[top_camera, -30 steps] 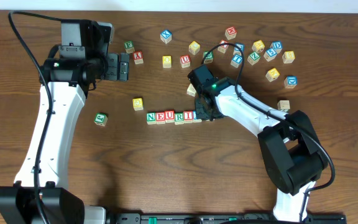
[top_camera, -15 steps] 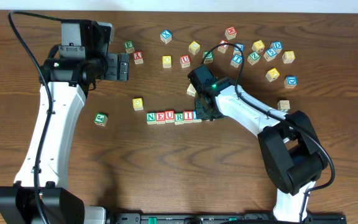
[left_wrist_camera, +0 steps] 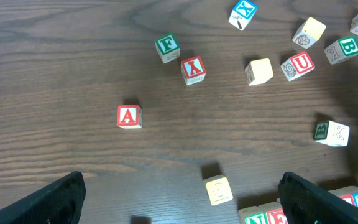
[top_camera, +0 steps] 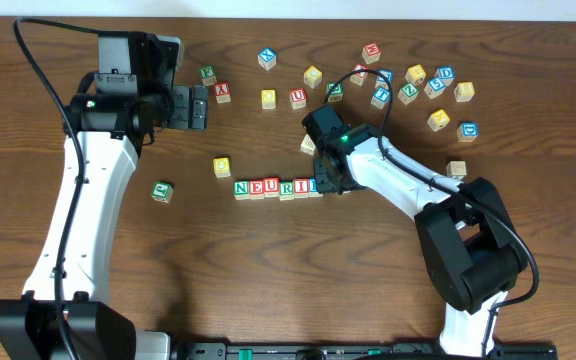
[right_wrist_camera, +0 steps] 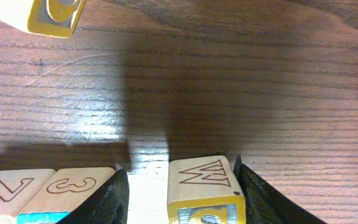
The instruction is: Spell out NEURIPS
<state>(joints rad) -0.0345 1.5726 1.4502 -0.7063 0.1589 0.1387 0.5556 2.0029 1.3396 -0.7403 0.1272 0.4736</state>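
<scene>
A row of lettered cubes reading N (top_camera: 242,188), E, U, R, I, P (top_camera: 314,185) lies mid-table. My right gripper (top_camera: 330,181) stands low at the row's right end and covers the spot beside P from overhead. In the right wrist view a yellow-faced cube (right_wrist_camera: 204,186) sits on the table between its fingers. A gap shows on the cube's left side and the right finger (right_wrist_camera: 253,193) is against it, so the right gripper (right_wrist_camera: 180,193) is open. My left gripper (top_camera: 200,107) hovers open at the back left with nothing between its fingers (left_wrist_camera: 55,199).
Many loose cubes are scattered along the back, from an A cube (top_camera: 222,91) to a blue one (top_camera: 467,130). A yellow cube (top_camera: 222,167) and a green-lettered cube (top_camera: 162,191) lie left of the row. A plain cube (top_camera: 456,169) sits to the right.
The right gripper's jaws have parted from the yellow-faced cube at the row's end. The left arm has not moved.
</scene>
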